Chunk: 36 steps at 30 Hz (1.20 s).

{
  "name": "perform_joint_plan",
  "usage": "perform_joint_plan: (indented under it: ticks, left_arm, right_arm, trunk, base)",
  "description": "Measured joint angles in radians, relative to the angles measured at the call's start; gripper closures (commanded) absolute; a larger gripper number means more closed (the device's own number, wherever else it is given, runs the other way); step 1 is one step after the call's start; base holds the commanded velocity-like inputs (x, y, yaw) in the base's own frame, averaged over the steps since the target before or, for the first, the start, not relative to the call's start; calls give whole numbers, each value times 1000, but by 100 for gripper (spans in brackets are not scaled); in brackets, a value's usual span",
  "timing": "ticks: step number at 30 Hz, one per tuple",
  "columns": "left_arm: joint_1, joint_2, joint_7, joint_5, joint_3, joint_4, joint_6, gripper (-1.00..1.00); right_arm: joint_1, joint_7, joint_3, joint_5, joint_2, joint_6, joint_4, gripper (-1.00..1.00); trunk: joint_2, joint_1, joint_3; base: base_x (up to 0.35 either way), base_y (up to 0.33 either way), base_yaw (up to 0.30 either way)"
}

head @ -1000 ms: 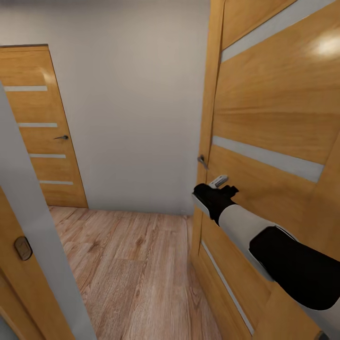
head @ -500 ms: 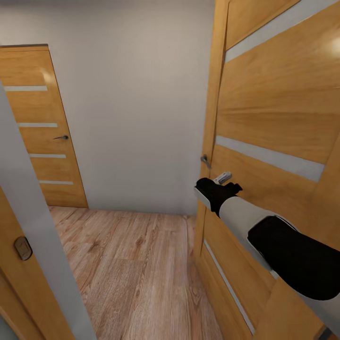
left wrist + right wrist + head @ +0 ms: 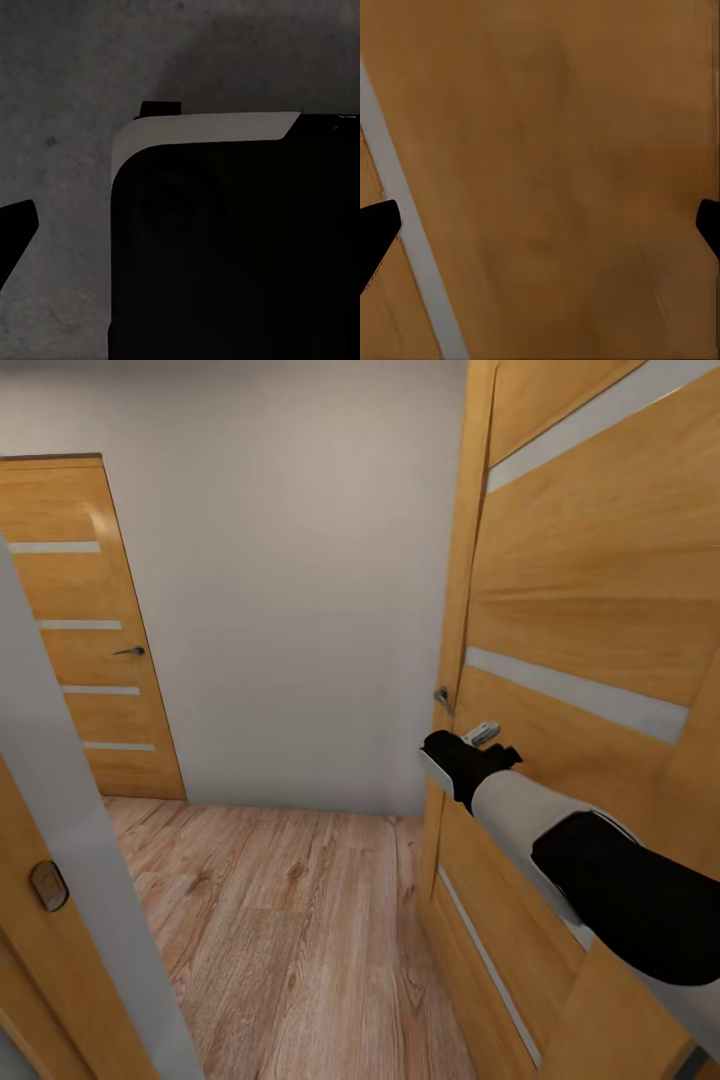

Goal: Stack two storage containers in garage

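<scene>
Hallway scene, light wood plank floor [image 3: 290, 940], pale grey wall [image 3: 290, 580] ahead. Closed wood door [image 3: 85, 630] w/ pale stripes at far left, small dark handle on it. Big wood door [image 3: 590, 620] w/ pale stripes at right, close to robot, lever handle [image 3: 442, 698] at its edge.

Right arm [image 3: 560, 850] reaches fwd along the big door, white/black sleeve. Right claw [image 3: 470, 745] sits right up against the door panel, just below/beside the lever handle; contact w/ handle can't tell. In right wrist view both dark fingertips [image 3: 376, 229] sit at opp edges of frame, spread wide, nothing between them, just door wood and a pale stripe [image 3: 409, 247] past them.

Left wrist view: dark, rough grey surface [image 3: 67, 90] plus a black/white robot part [image 3: 225, 247] close up; one dark fingertip [image 3: 15, 225] at the edge, spread can't tell.

Containers: none seen in any view, so no relation to claws to give.
</scene>
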Motion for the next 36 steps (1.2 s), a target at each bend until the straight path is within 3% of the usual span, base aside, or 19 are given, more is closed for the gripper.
perform_joint_plan:
  ticks: [21, 26, 33, 36]
  left_arm:
    - [0, 0, 0, 0, 0, 0, 0, -100]
    - [0, 0, -1, -4, -1, 0, 1, -100]
    - [0, 0, -1, -5, -3, 0, 0, -100]
    - [0, 0, -1, -3, -3, 0, 1, -100]
  right_arm:
    - [-5, -7, 6, 8, -45, 3, 0, -100]
    - [-5, -9, 11, 25, -54, 12, 1, -100]
    - [-6, -7, 20, 21, -100, 2, 0, -100]
    - [-6, -9, 30, 49, -102, 18, 1, -100]
  trunk:
    - [0, 0, 0]
    - [0, -1, 0]
    - [0, 0, 0]
    - [0, 0, 0]
  base:
    - [0, 0, 0]
    - [190, 0, 0]
    - [116, 0, 0]
    - [7, 0, 0]
